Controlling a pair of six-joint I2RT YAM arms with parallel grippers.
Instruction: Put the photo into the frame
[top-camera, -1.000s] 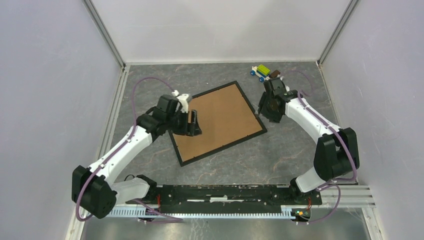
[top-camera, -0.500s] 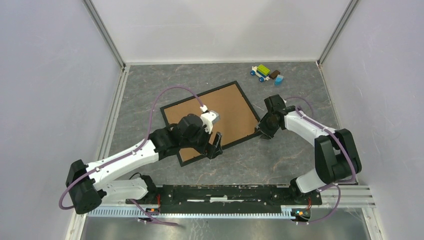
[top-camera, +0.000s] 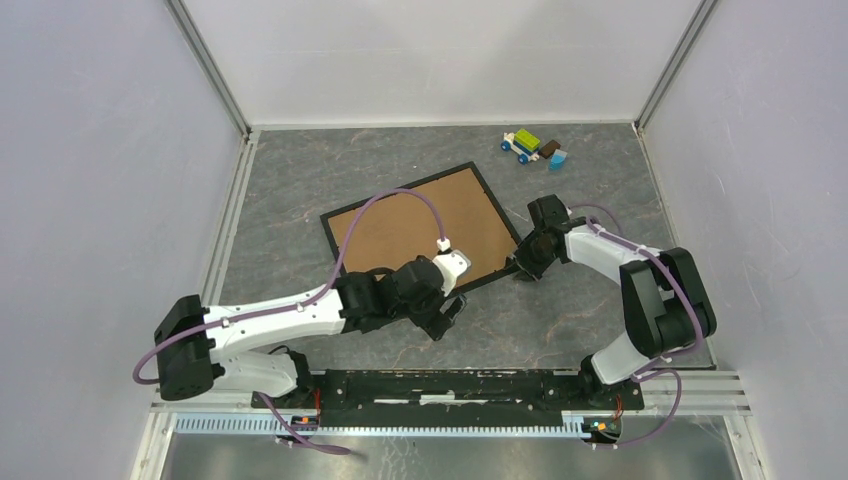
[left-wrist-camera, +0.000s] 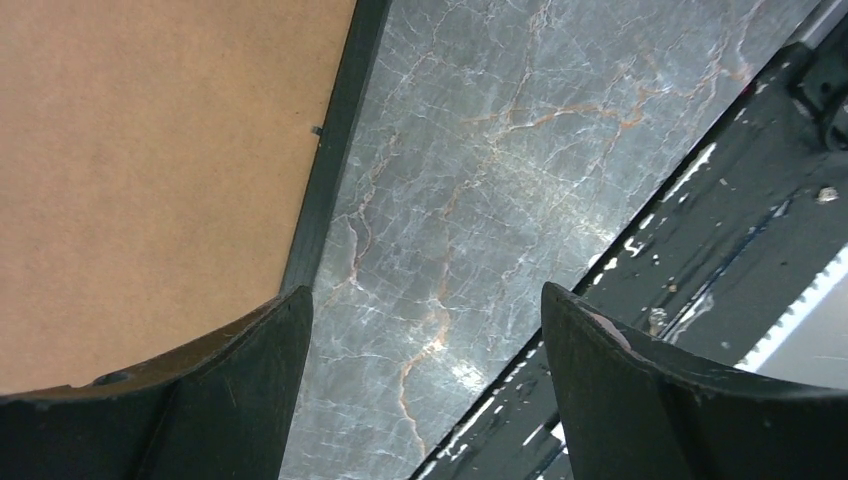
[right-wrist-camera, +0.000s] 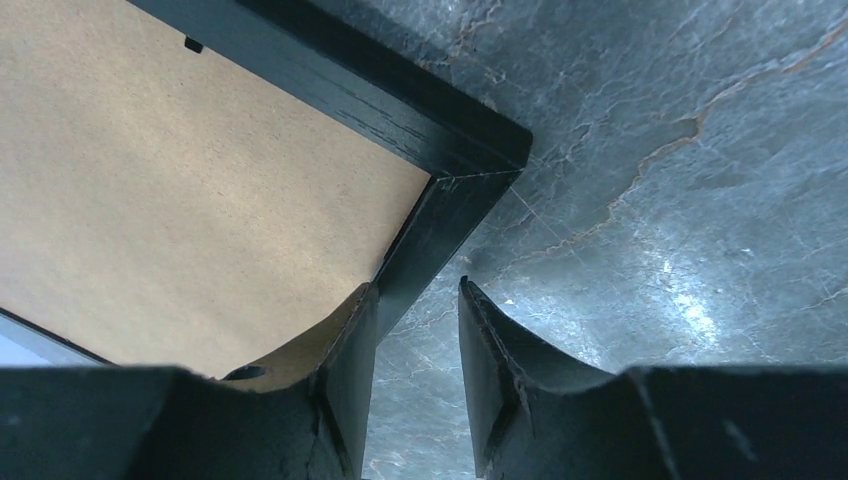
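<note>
Black fingers on my left gripper (top-camera: 447, 318) are spread wide with nothing in them, hanging over the grey table (top-camera: 300, 170) just off the near edge of the frame (top-camera: 497, 210). It lies flat mid-table at an angle, brown backing (top-camera: 420, 225) up. My right gripper (top-camera: 520, 266) sits at its right corner, fingers narrowed either side of the rail; pinching or not, I can't tell. Toy blocks (top-camera: 535, 148) sit far back on the right.

Bright, even light; soft wrist-view glare.
</note>
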